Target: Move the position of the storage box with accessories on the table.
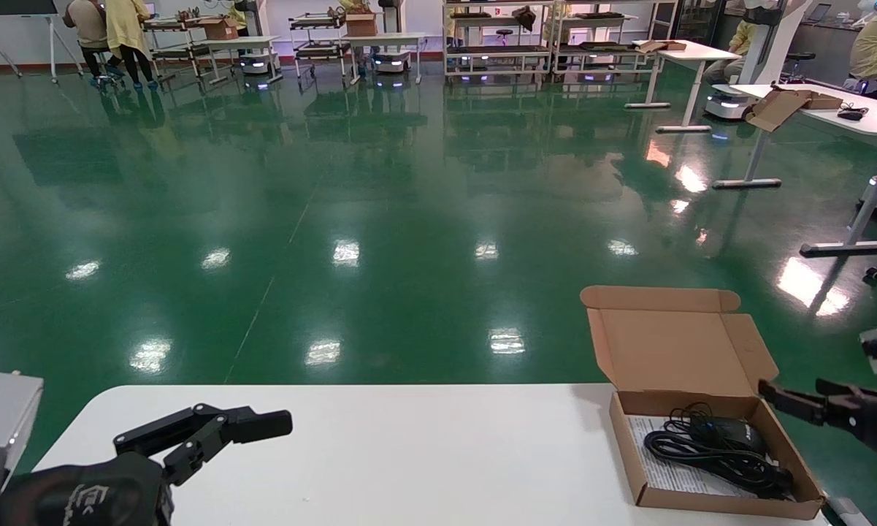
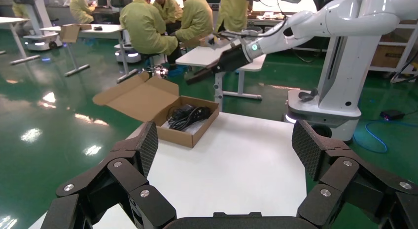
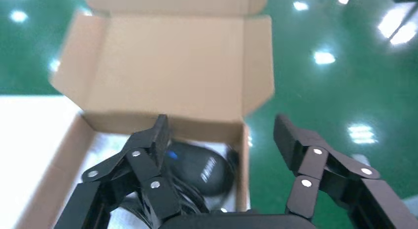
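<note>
Cardboard storage box [image 1: 708, 438] sits open under the right gripper [image 3: 222, 135] — fingers apart, straddling its side wall. Mouse [image 3: 199, 172] lies just inside. Left gripper [image 2: 224, 150] hovers apart, well away.

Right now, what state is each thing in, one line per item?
storage box: lid open and standing up, on the table's right end.
mouse: inside the box, with its cable bundled beside it.
paper sheet: flat under the cable.
right hand: open, one finger over the box's inside, the other outside its right wall.
left hand: open, empty, above the table's left end.
</note>
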Controlling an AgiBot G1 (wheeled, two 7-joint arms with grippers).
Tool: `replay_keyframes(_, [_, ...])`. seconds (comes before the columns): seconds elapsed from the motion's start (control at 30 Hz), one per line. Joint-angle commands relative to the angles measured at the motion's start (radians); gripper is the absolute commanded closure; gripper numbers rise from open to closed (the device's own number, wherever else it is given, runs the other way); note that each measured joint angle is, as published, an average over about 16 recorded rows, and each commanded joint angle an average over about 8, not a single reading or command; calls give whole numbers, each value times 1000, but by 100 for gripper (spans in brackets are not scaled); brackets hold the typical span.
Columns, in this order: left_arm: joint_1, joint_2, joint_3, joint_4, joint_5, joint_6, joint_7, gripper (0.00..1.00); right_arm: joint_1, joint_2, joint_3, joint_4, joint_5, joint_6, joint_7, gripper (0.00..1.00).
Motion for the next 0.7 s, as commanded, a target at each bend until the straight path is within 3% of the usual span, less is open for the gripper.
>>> replay_keyframes(0.03, [0,0,0,0,0,0,0,0,10,7,9,1,13,-22,3,0])
replay_keyframes(0.27, [0,0,0,0,0,0,0,0,71,27,24,14,35,-88,30,0])
replay_keyframes(0.53, [0,0,0,0,0,0,0,0,126,43,63,13,93,-173,124,0])
replay_keyframes(0.7, [0,0,0,0,0,0,0,0,132,49,72,8,106,-187,132,0])
